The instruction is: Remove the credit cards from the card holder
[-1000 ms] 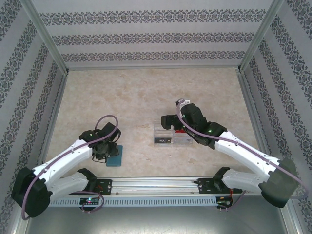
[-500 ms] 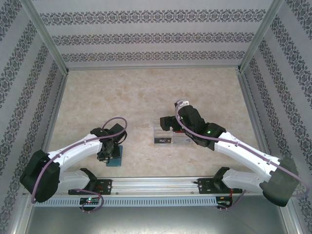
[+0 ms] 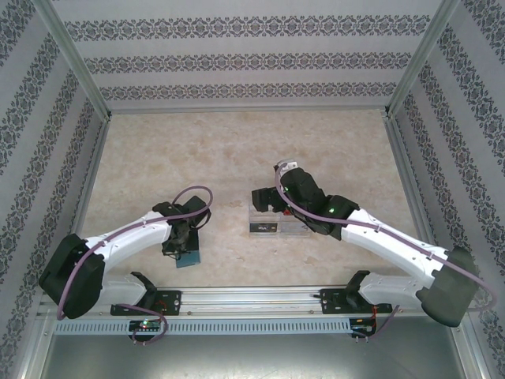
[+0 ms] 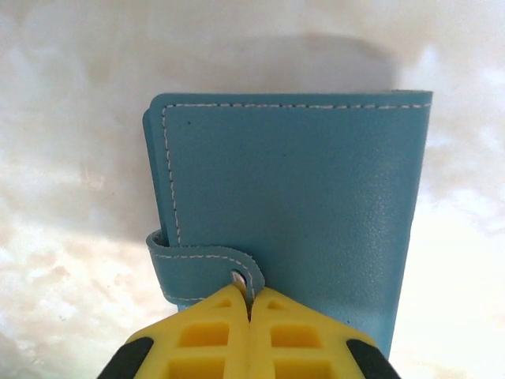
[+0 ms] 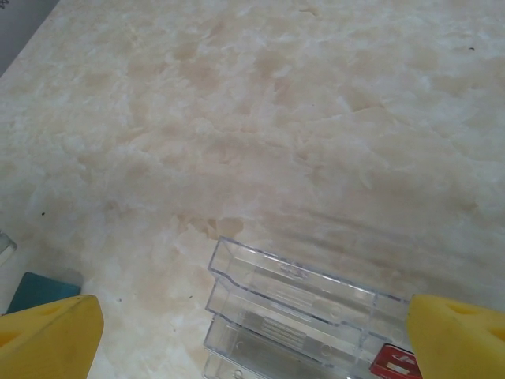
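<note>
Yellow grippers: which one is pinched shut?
The left gripper, fingertips closed together on the teal card holder's strap; the right gripper has its fingers spread wide apart.

I'm looking down on a beige, marble-patterned tabletop (image 3: 237,150) mottled with faint brown stains. Two things lie directly on it. Near the front edge on the left is a small flat teal-blue card holder (image 4: 292,197) with white stitching. It lies flat and closed, its strap wrapped round one long edge onto the cover. Right of centre stands a clear plastic compartmented box (image 5: 284,292) with stepped tiers, well apart from the card holder.
</note>
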Tool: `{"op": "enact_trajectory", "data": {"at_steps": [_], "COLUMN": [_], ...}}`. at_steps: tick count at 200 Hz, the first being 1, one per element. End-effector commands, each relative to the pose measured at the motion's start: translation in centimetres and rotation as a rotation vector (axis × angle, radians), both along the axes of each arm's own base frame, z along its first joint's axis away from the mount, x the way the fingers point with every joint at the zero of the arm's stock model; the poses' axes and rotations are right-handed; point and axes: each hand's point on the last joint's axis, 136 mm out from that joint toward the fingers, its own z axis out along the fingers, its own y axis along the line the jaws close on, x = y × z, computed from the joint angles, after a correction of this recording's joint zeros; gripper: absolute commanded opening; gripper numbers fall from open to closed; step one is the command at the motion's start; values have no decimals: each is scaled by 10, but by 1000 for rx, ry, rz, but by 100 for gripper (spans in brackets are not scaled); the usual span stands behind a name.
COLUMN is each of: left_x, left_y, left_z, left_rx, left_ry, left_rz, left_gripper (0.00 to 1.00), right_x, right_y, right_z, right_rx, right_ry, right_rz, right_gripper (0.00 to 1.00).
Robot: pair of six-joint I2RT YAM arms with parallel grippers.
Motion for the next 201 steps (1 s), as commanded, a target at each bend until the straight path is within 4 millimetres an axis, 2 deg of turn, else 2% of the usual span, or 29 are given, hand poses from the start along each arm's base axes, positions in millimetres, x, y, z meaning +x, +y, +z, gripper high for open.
{"op": "enact_trajectory", "data": {"at_steps": [1, 32, 74, 85, 100, 114, 123, 161, 201], "left_x": [21, 42, 69, 75, 82, 85, 86, 86, 86], "left_y": [-23, -47, -59, -62, -66, -69, -71, -73, -78], "left_z": [14, 34, 68, 75, 83, 88, 92, 101, 104], "left_rx": [-94, -225, -281, -304, -341, -376, -394, -422, -448], "left_ry": [-84, -173, -294, -326, -364, -390, -404, -424, -418], "left_rz": [24, 79, 90, 101, 119, 132, 139, 130, 125], "left_gripper": [0, 0, 0, 0, 0, 0, 0, 0, 0], "right_x": [2, 5, 2, 0, -5, -8, -9, -12, -10], "right_y": [13, 30, 71, 83, 101, 115, 122, 144, 160], "right_z": [7, 6, 8, 6, 1, -6, -11, -28, -35], "right_rx": [-2, 18, 136, 164, 208, 244, 264, 308, 316], "right_ry": [15, 57, 144, 185, 248, 308, 344, 421, 450], "right_rz": [34, 64, 170, 207, 264, 298, 310, 347, 385], "right_gripper": [98, 98, 97, 93, 82, 68, 64, 61, 56]}}
